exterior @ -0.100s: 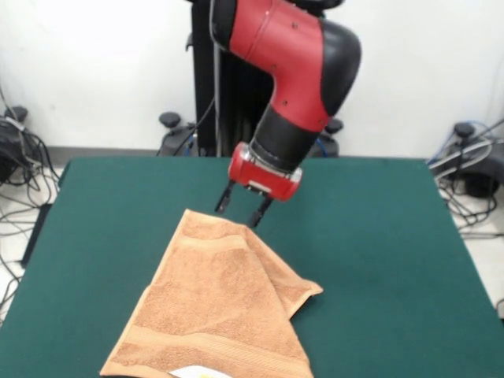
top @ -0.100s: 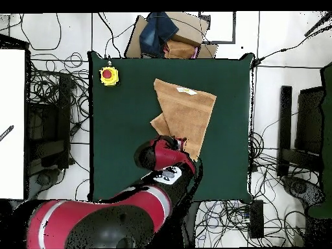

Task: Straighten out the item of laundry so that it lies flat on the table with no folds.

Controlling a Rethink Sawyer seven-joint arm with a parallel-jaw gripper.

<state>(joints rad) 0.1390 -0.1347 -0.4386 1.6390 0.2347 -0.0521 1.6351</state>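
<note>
Cables trail along the floor left of the green table. A tan towel, one side folded over, lies at its near middle. The gripper hangs spread and empty just above the towel's far corner.

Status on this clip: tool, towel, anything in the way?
Tool open, at towel's far corner. Towel folded over itself, not flat. Table otherwise bare near it.
</note>
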